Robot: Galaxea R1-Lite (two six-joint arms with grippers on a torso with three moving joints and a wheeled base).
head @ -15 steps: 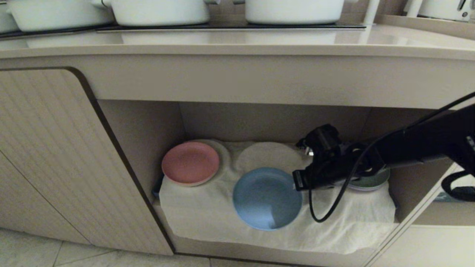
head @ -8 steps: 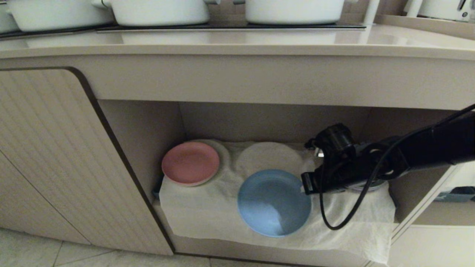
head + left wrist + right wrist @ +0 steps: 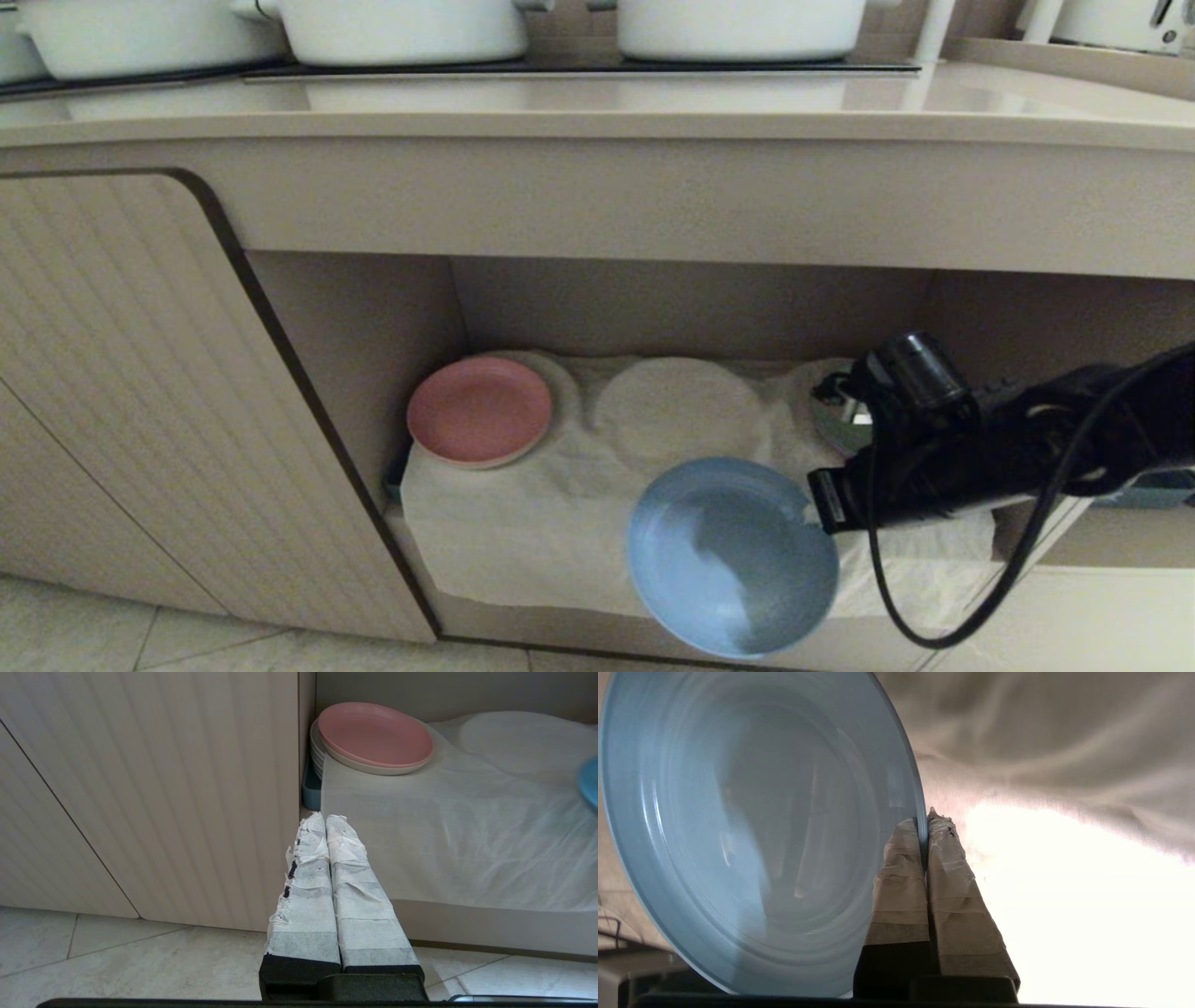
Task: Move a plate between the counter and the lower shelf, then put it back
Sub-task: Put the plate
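Observation:
The light-blue plate (image 3: 733, 555) hangs tilted over the front edge of the lower shelf (image 3: 523, 532), which is covered by a wrinkled white cloth. My right gripper (image 3: 820, 515) is shut on the plate's right rim. In the right wrist view the rim of the plate (image 3: 752, 830) sits pinched between the taped fingers of the right gripper (image 3: 924, 821). The beige counter (image 3: 597, 103) runs above the niche. My left gripper (image 3: 324, 819) is shut and empty, low in front of the ribbed door, and a sliver of the plate (image 3: 589, 784) shows at that view's edge.
A pink plate (image 3: 479, 409) rests on a hump at the niche's left. A green plate (image 3: 836, 425) is mostly hidden behind my right arm. White pots (image 3: 401, 28) stand on the hob. The ribbed cabinet door (image 3: 121, 392) is at left. A black cable (image 3: 934, 635) loops below the arm.
My right gripper has drawn back out of the niche, carrying the light-blue plate forward and to the right until it overhangs the shelf's front edge. The green plate has come partly into view.

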